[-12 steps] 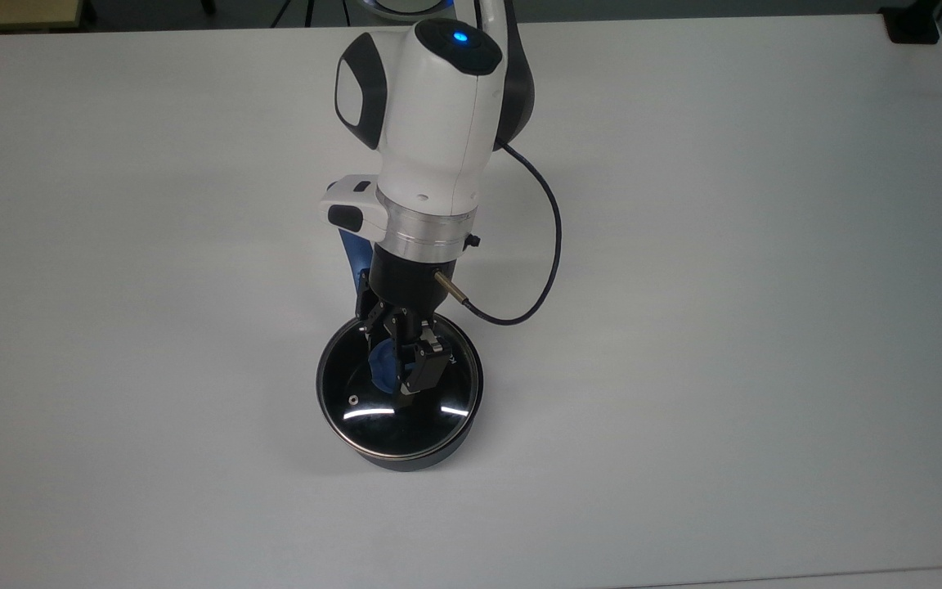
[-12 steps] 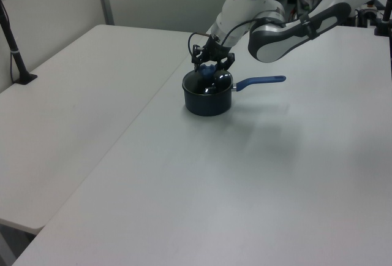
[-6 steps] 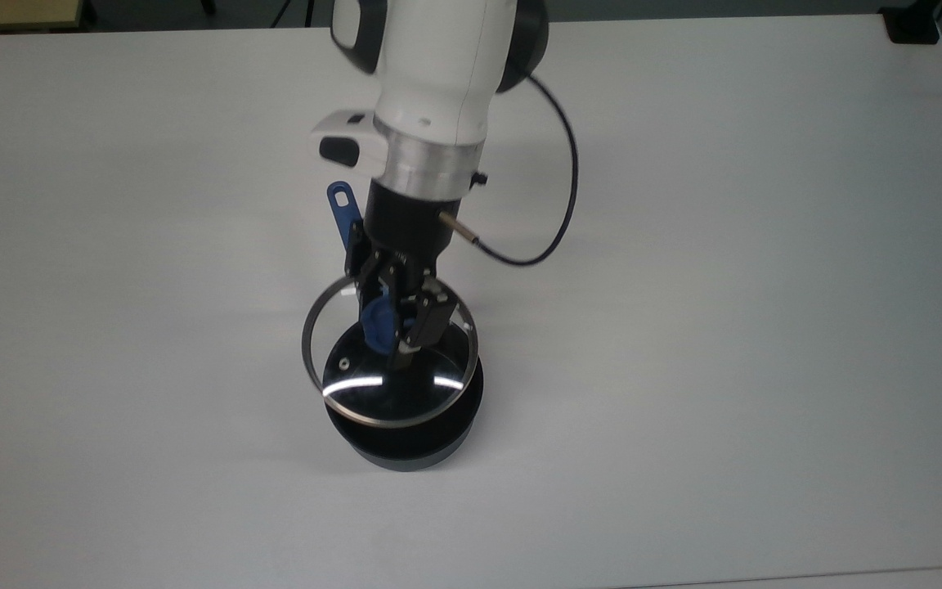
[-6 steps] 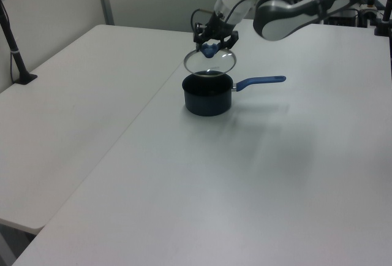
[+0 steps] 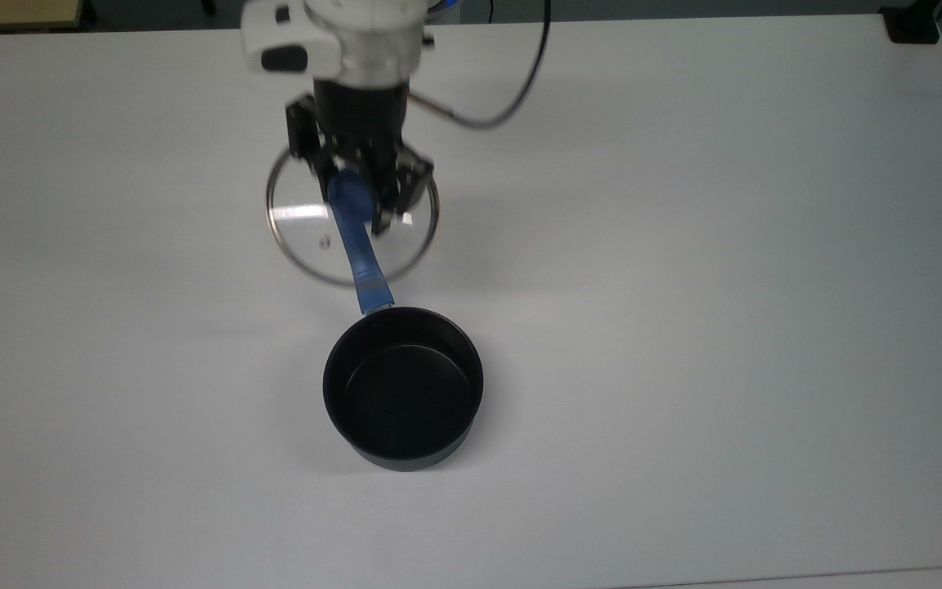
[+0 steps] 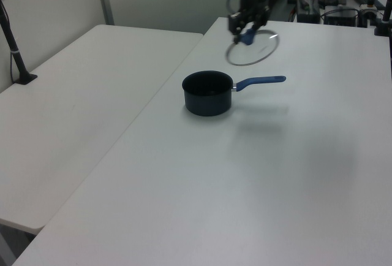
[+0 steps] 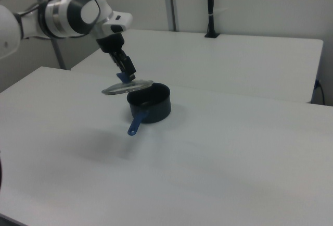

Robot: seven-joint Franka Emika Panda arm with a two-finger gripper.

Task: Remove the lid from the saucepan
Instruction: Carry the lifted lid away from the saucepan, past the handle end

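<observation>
The black saucepan (image 5: pixel 403 388) stands uncovered on the white table, its long blue handle (image 5: pixel 366 278) pointing toward the top view's upper edge. The glass lid (image 5: pixel 299 233) with its metal rim hangs in the air over the handle's far end, tilted slightly. My gripper (image 5: pixel 354 196) is shut on the lid's blue knob (image 5: pixel 347 193). In the left view the lid (image 6: pixel 260 50) hangs under the gripper (image 6: pixel 246 33), behind the saucepan (image 6: pixel 208 93). In the right view the lid (image 7: pixel 127 87) floats beside the saucepan (image 7: pixel 151 103), well above its rim, held by the gripper (image 7: pixel 125 74).
The white table (image 5: pixel 684 327) is bare around the pan. A second table (image 6: pixel 79 100) adjoins it along a seam. A black post (image 6: pixel 15 51) is clamped at that table's far edge, and a black block (image 5: pixel 912 24) sits at the top view's upper right corner.
The gripper lifted the lid off the saucepan and carried it up and away toward the handle's end. The saucepan stayed in place and now stands open.
</observation>
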